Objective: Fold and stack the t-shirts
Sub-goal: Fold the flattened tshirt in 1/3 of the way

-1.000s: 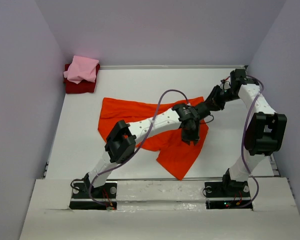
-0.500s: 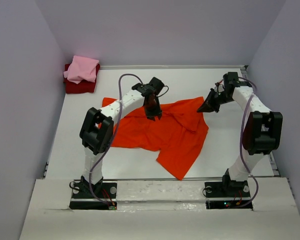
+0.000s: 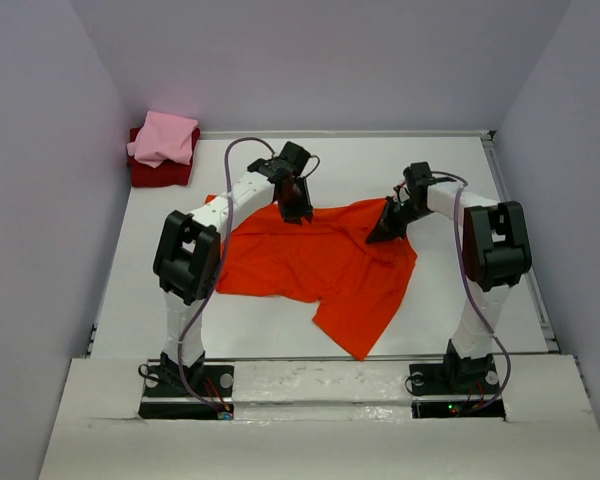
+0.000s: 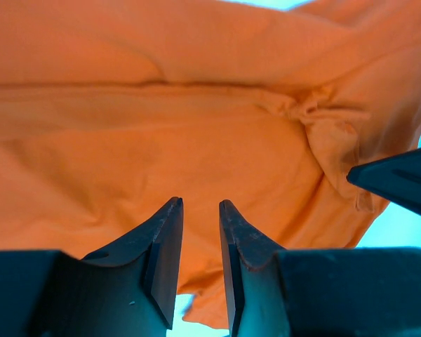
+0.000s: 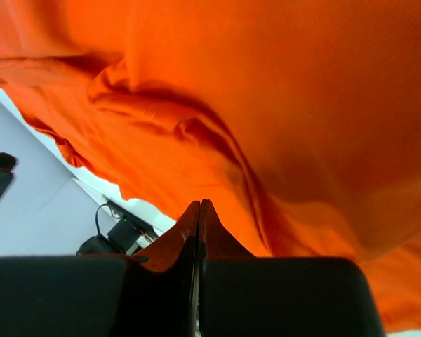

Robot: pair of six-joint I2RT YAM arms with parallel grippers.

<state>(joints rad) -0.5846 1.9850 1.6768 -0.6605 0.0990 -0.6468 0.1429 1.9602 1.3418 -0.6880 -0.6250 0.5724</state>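
Status: two of three garments are finished, one is not yet folded.

Done: the pink shirt point(image 3: 164, 138) lies folded small on top of the dark red shirt point(image 3: 160, 173), also folded. Together they form the stack in the far left corner of the tabletop point(image 3: 160, 285).

Outstanding: the orange shirt point(image 3: 310, 265) lies open and rumpled across the middle of the tabletop, well apart from the stack. Its far edge is bunched and one corner trails toward the near edge. A straight fold line is visible across its far part. By my judgement it needs flattening, folding down to the size of the other two, then carrying to the stack.

Your left tool point(image 4: 200, 205) sits over the far edge of the orange shirt, toward its left. Its jaws stand narrowly apart, and the wrist view shows no cloth pinched between them.

Your right tool point(image 5: 198, 205) is at the shirt's far right corner. Its jaws are closed tight, with the tips against the cloth. Creases run toward the tips, but the pictures do not show whether a fold is actually caught between them.

Assessment: the work on the last garment is at its opening stage, with both arms placed along the far hem.
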